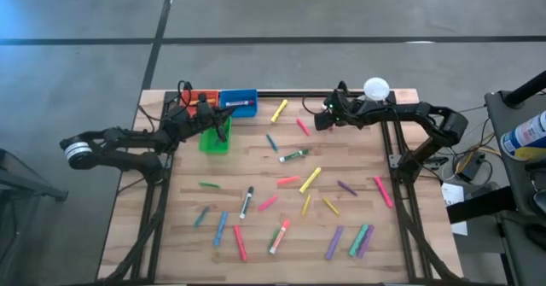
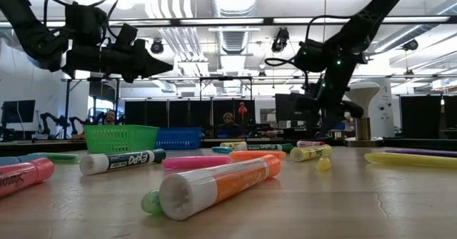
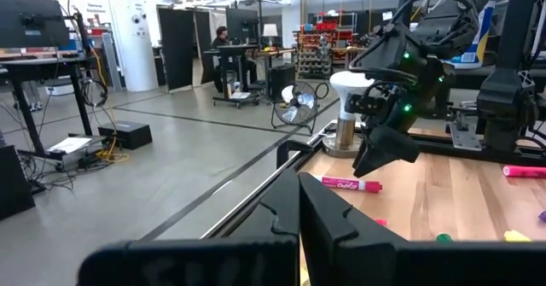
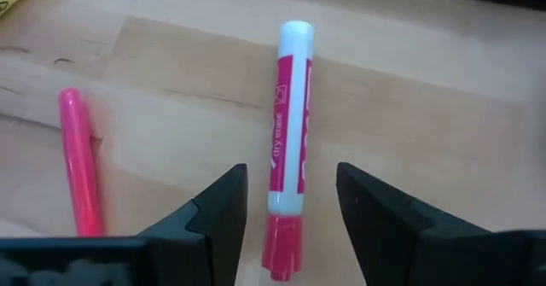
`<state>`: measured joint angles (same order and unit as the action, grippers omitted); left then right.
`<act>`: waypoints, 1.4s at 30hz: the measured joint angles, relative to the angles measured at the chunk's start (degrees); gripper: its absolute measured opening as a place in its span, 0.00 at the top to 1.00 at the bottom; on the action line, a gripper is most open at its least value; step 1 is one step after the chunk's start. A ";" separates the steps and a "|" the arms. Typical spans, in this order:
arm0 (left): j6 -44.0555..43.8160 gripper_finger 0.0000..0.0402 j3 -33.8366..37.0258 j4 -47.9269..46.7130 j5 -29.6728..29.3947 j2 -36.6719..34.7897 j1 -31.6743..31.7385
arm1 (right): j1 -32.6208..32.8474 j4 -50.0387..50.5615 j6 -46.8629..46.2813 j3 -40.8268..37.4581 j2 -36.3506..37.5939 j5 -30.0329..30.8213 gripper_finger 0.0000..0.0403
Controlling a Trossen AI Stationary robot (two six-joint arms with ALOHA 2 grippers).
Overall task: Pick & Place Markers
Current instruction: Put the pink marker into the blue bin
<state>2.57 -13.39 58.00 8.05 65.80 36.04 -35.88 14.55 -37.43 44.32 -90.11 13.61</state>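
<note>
A: Markers (image 1: 290,182) lie scattered over most of the tabletop (image 1: 358,149), thickest toward the near edge. What about the bins?

B: Three sit at the far edge near the far-left corner: a red bin (image 1: 198,96), a blue bin (image 1: 239,102) beside it holding one white-barrelled pen, and a green bin (image 1: 215,139) just in front. I cannot tell what the red and green bins hold.

A: Where is the left pincer (image 1: 223,115)?

B: Raised over the green bin, pointing toward the right edge. Its fingers sit close together with only a thin slit between them, nothing held.

A: And the right pincer (image 4: 290,202)?

B: Near the far edge, right of centre, tilted down at the tabletop with its fingers spread apart. A pink marker (image 4: 287,141) with a white barrel lies right between them in the right wrist view, untouched. Its long axis runs along the pincer's reach, coloured cap end toward the pincer and white end away.

A: Anything next to it?

B: A thinner pink pen (image 4: 78,160) lies just beside it, roughly parallel, outside one finger. A yellow marker (image 1: 279,109) lies farther left along the far edge.
</note>
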 joint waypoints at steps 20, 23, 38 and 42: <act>0.01 1.00 0.00 -0.17 0.01 0.00 0.00 | 3.48 -6.10 -3.08 -7.67 0.00 1.91 0.71; 0.00 1.00 0.00 -0.17 0.02 0.00 -0.01 | 3.52 -6.86 -1.18 -7.96 0.00 1.70 0.77; 1.89 1.00 0.04 -3.05 0.01 -0.02 0.01 | 3.76 -7.17 9.63 -6.82 0.06 0.34 0.81; 0.95 1.00 0.04 -4.07 0.00 -0.02 -0.01 | 3.99 -7.08 14.79 -5.10 0.43 -0.84 0.82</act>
<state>3.52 -13.34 53.93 8.06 65.78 36.03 -31.89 7.46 -22.65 39.22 -89.67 12.78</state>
